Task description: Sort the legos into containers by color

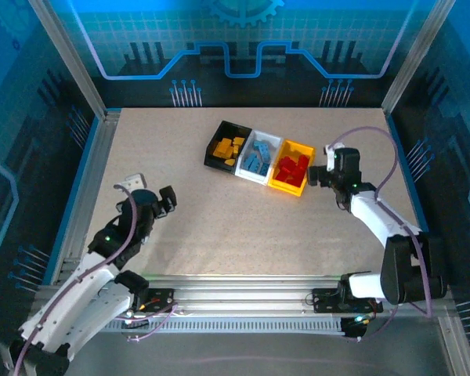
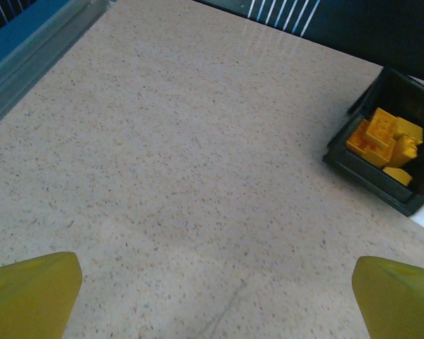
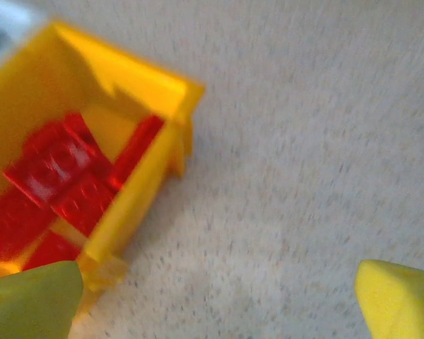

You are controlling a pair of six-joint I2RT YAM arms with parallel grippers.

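Speckled beige worktop (image 1: pixel 219 227): black plastic bin (image 1: pixel 213 149) (yellow-orange studded bricks (image 1: pixel 229 149)); white bin (image 1: pixel 270 139) (light blue bricks (image 1: pixel 258 157)); yellow-orange bin (image 1: pixel 301 147) (red bricks (image 1: pixel 294 171)). Released, empty: left jaws, right jaws.

Top external: your fixed camera sits high behind the arm bases (image 1: pixel 329 299) and looks steeply down, far enough back to take in the whole table (image 1: pixel 180 219).

Left wrist: you look forward at a low slant over bare tabletop, with the black bin (image 2: pixel 371 180) at the right edge (yellow fingertips (image 2: pixel 28 293) frame the bottom corners).

Right wrist: much nearer and blurred, you look down on the yellow bin (image 3: pixel 138 191) at left.

Both bins also lie in the overhead view.
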